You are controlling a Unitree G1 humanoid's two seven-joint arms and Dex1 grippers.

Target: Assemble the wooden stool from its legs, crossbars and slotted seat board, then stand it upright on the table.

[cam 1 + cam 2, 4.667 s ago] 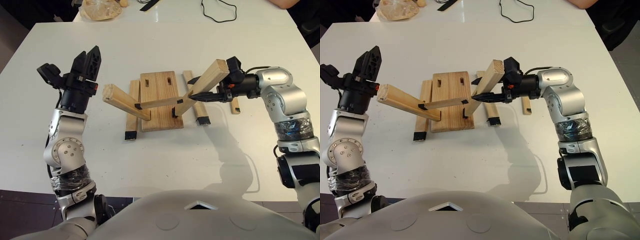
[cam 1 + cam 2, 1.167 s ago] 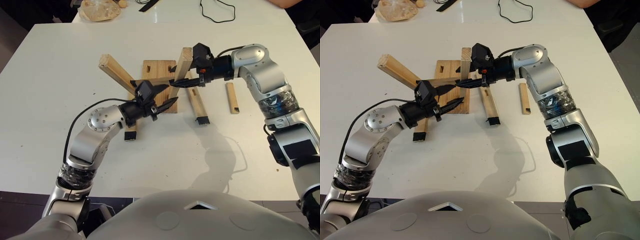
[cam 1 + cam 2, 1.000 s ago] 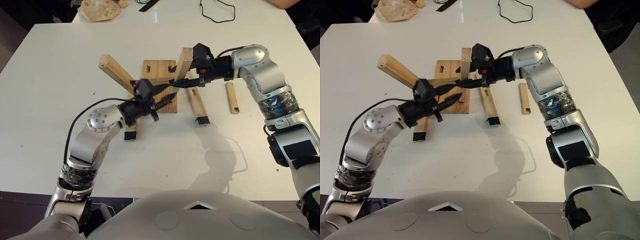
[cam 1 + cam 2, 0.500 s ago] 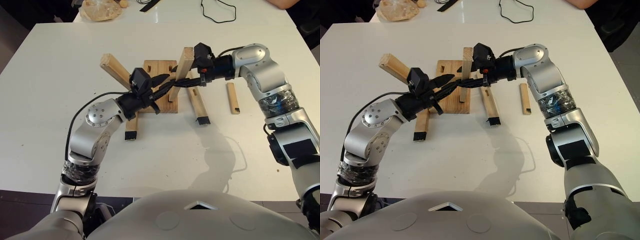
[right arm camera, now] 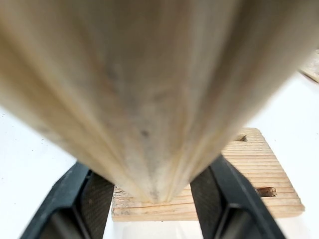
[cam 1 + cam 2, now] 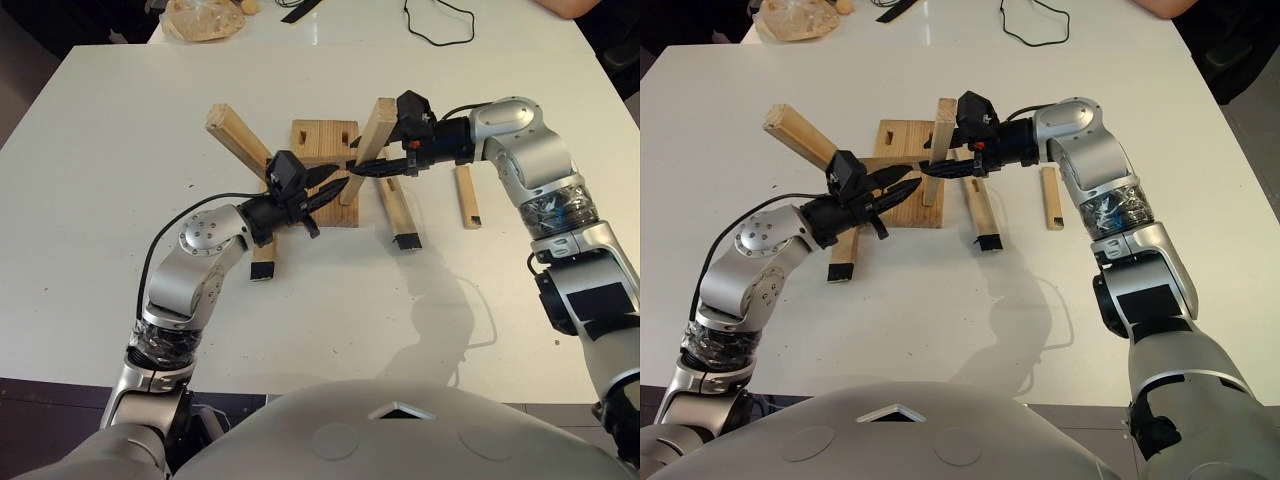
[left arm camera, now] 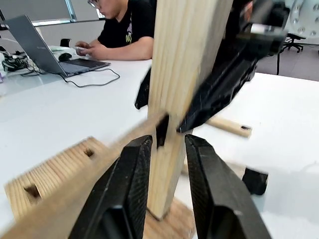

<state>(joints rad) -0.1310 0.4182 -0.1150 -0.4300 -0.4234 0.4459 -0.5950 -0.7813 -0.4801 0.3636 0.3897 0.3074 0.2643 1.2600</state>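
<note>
Frame: held leg (image 6: 372, 125) and free leg (image 6: 235, 140) joined by a crossbar (image 6: 898, 161), tilted over the seat board (image 6: 322, 135) mid-table.
Right claw (image 6: 358, 170): clamped on the held leg, at 2 o'clock.
Left claw (image 6: 335, 182): slightly open, just short of that leg.
Handling: probably light, stiff, smooth wood; the joints may slip, so grip beside the crossbar.

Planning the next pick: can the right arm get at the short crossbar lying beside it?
Probably not yet: the right tool is shut on the upright leg. The short crossbar itself lies uncovered on the table.
</note>
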